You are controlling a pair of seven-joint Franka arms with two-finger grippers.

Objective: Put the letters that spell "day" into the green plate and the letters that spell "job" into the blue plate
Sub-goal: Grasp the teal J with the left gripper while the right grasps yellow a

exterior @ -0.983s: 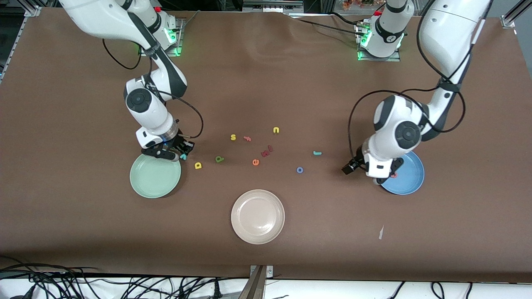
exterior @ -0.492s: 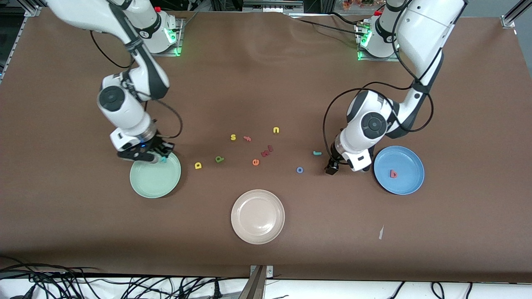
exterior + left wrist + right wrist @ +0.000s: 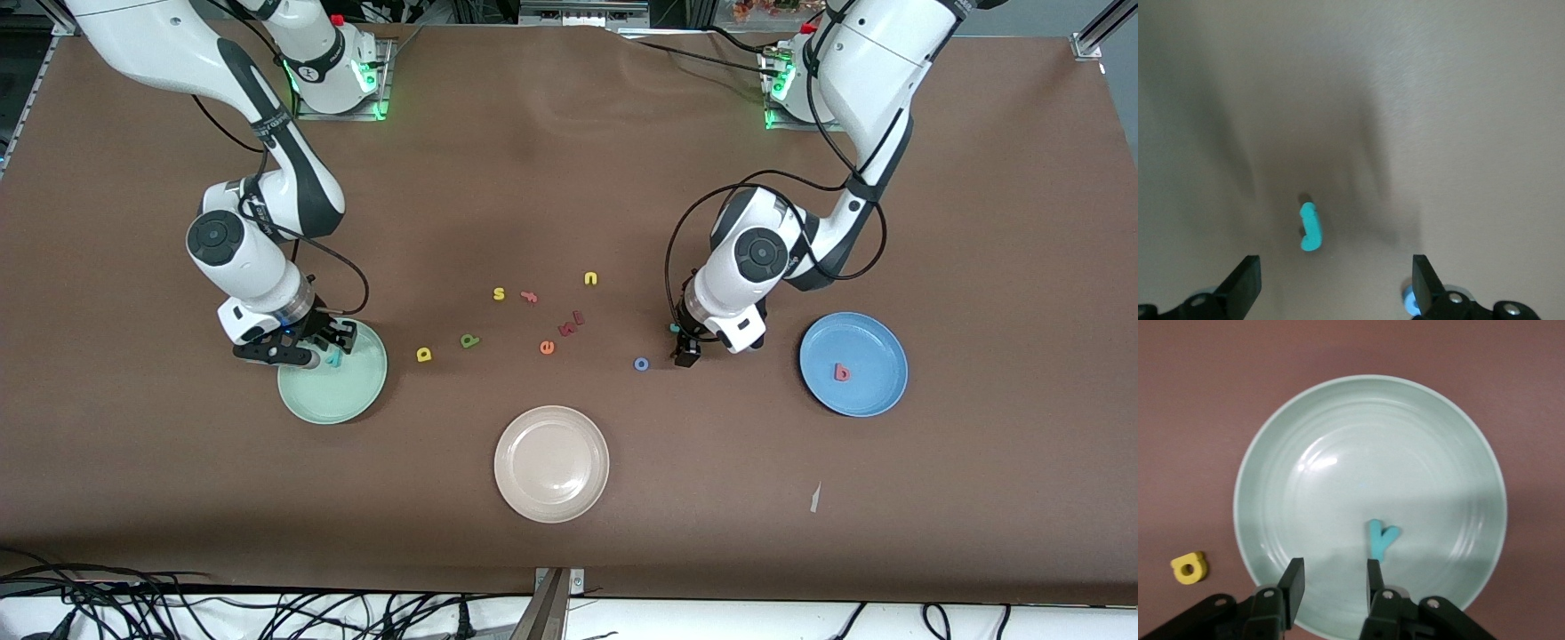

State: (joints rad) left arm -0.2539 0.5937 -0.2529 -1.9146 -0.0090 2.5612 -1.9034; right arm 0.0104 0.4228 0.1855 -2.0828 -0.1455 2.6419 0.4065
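**Views compared.** The front view shows the whole table. The right gripper (image 3: 322,355) hangs low over the upper edge of the green plate (image 3: 347,396), in the middle band of the frame toward the right arm's end. The left gripper (image 3: 683,348) is low over the table beside the blue ring "o" (image 3: 641,364). From this view neither claw's opening can be judged.

The wrist views settle it. The right wrist view shows the right gripper (image 3: 1331,579) with its fingers slightly apart and nothing between them. The left wrist view shows the left gripper (image 3: 1335,270) spread wide, straddling the teal "j" (image 3: 1309,227), which lies on bare table untouched.

**Task items.**
- The teal "y" (image 3: 1379,539) lies flat inside the green plate (image 3: 1338,440), near its middle and just ahead of the fingertips.
- The yellow "a" (image 3: 1189,567) sits on the table just outside that plate.
- The olive "d" (image 3: 469,340) lies close by the "a", toward mid-table.
- The salmon "b" (image 3: 841,372) lies in the blue plate (image 3: 876,347), toward the left arm's end.

**Change noted.** Half a second earlier the "y" was still in the right claw over the plate's rim. It has since been let go. The left gripper has travelled from near the blue plate to the "j". The "b" has not moved.
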